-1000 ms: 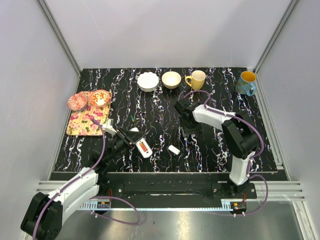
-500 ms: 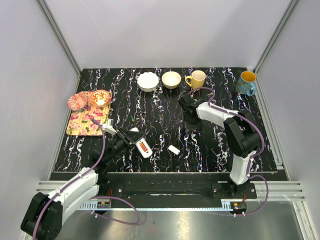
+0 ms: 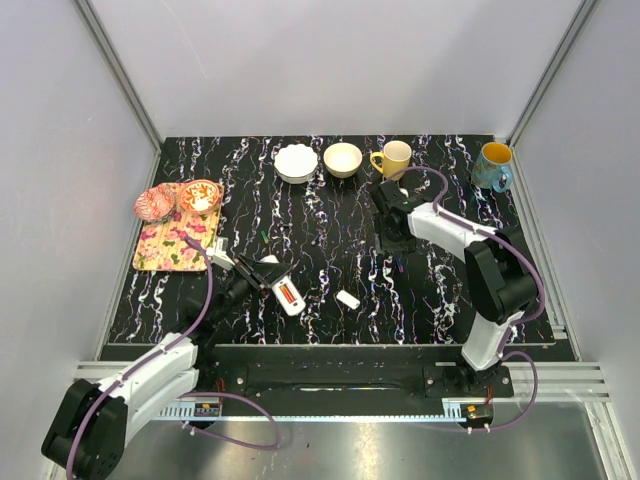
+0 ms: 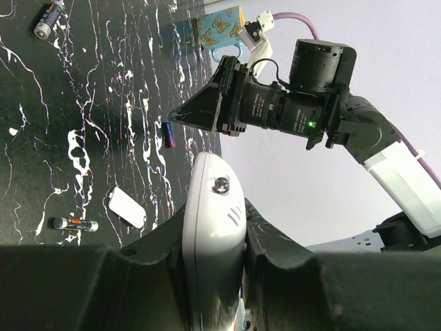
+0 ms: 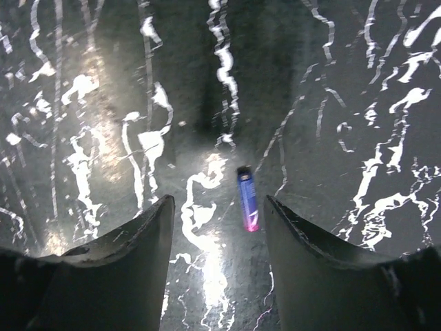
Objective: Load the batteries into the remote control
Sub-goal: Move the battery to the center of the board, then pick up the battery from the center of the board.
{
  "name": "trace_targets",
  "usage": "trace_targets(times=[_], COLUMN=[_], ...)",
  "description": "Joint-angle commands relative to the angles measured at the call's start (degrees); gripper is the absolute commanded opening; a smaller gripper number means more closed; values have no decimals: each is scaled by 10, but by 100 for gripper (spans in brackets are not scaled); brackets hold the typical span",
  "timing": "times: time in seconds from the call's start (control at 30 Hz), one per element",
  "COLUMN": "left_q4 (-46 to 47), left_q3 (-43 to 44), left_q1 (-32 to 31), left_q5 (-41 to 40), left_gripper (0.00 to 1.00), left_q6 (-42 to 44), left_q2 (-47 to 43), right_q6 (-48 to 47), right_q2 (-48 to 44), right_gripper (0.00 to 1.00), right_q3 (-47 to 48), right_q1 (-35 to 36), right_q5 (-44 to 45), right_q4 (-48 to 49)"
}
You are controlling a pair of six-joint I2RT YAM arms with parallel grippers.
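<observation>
My left gripper (image 3: 264, 277) is shut on the white remote control (image 3: 286, 291), holding it by its edges above the table's front left; a reddish battery (image 3: 291, 297) shows in its open bay. In the left wrist view the remote control (image 4: 212, 227) sits tight between both fingers. My right gripper (image 5: 217, 207) is open and points down at the table, and a purple battery (image 5: 247, 207) lies flat between its fingertips, near the right one. Two more batteries (image 4: 76, 223) (image 4: 48, 19) lie loose on the tabletop.
The small white cover piece (image 3: 347, 299) lies near the remote. Two bowls (image 3: 296, 162) (image 3: 343, 159), a yellow mug (image 3: 393, 159) and a blue mug (image 3: 493, 166) line the back. A floral tray (image 3: 165, 250) with two small dishes stands at the left.
My right gripper has swung right and toward the back of the table. The left arm and the remote have stayed still.
</observation>
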Motion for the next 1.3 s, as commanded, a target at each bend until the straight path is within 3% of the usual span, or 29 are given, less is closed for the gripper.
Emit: trace_targets(times=[0.0,0.63,1.27], left_q4=[51,62,63], left_q3=[18,19,25], left_q1=[1,1,1], left_q5=[12,16,21], left_gripper=[0,0,0], left_q6=[2,0,2], left_q2=[2,22,32], right_q6=[-3,-10,4], right_q2=[-16,14,12], right_gripper=[58,42,33], right_q3=[-14,-29,-69], right_q1=[-29,-42,-50], right_q5=[-15,-46,-58], right_q4=[25,60,72])
